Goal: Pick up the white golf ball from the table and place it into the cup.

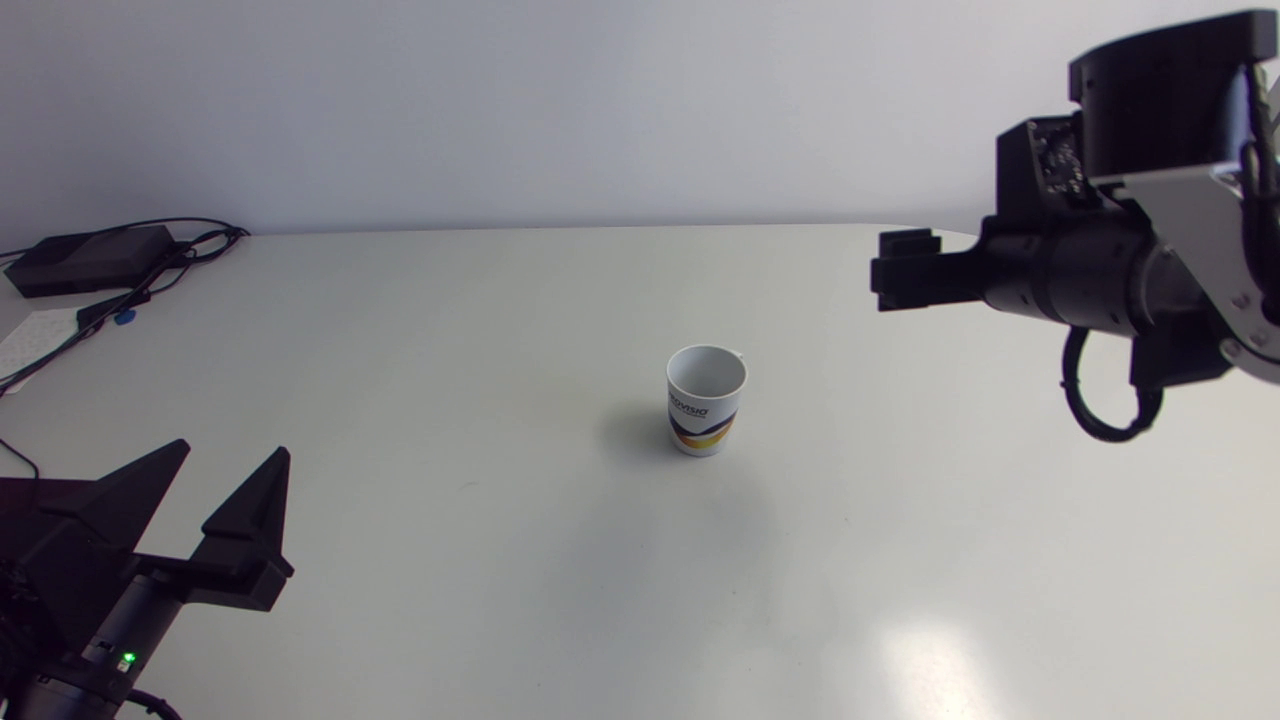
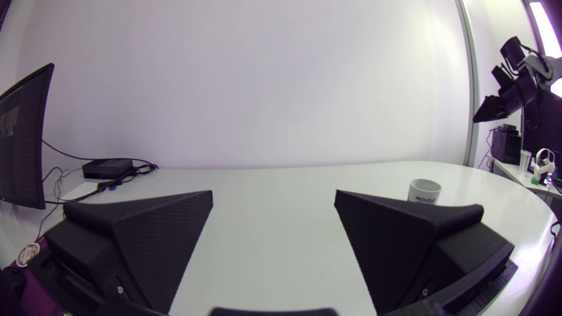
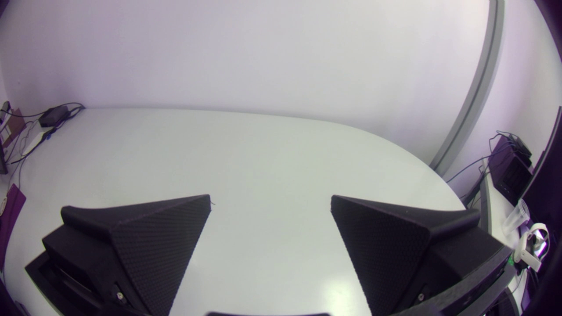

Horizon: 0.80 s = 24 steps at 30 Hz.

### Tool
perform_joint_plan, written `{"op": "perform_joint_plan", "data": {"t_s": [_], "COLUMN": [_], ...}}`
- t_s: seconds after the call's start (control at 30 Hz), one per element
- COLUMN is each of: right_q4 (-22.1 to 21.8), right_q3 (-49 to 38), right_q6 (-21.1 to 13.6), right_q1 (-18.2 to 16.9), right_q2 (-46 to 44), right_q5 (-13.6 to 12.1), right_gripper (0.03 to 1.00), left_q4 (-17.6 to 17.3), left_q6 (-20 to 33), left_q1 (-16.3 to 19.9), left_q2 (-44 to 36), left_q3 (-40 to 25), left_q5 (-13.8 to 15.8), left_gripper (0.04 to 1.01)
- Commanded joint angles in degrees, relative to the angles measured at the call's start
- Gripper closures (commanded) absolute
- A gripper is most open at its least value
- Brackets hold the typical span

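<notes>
A white paper cup (image 1: 706,400) with a dark and orange print stands upright near the table's middle; in the left wrist view the cup (image 2: 424,192) peeks out beyond the right finger. No golf ball shows on the table in any view, and I cannot make one out inside the cup. My left gripper (image 1: 235,447) hangs above the table at the near left, open and empty (image 2: 273,195). My right gripper (image 1: 905,270) hangs high above the table to the right of the cup. It is open with only bare table between its fingers (image 3: 270,198).
A black box (image 1: 90,258) with cables and a sheet of paper (image 1: 35,335) lie at the table's back left corner. The table's rounded far edge (image 3: 395,147) runs along the wall.
</notes>
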<state>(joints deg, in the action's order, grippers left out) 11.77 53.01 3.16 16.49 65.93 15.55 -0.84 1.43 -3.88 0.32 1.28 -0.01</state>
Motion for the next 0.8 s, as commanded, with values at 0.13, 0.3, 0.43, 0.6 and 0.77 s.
{"op": "perform_joint_plan", "data": {"t_s": [0.13,0.3,0.43,0.6,0.77], "right_q4": [-7.9,-12.1,-13.8,-15.4,-14.6], "right_q3": [-12.2,-18.8,-23.7,-29.7,-33.0], "right_q6": [-4.3,-6.7,-8.3,-9.6,-10.1], "right_q1": [-3.7,-7.0,-8.5,-8.6,-8.7], "right_q2": [-10.2,-16.9,-23.2,-31.0,-35.3], "right_q5": [2.7,2.6,2.0,1.3,0.1], "right_gripper": [0.07,0.07,0.07,0.07,0.07], "left_q4": [0.3,0.3,0.3,0.3,0.3], "left_q6": [-0.4,-0.4,-0.4,-0.4,-0.4], "left_q1": [-0.3,-0.3,-0.3,-0.2,-0.3], "left_q2": [-1.0,-1.0,-1.0,-1.0,-0.9], "left_q3": [-1.2,-1.2,-1.2,-1.2,-1.2], "left_q5": [0.0,0.0,0.0,0.0,0.0], "left_gripper": [0.051,0.051,0.051,0.051,0.051]}}
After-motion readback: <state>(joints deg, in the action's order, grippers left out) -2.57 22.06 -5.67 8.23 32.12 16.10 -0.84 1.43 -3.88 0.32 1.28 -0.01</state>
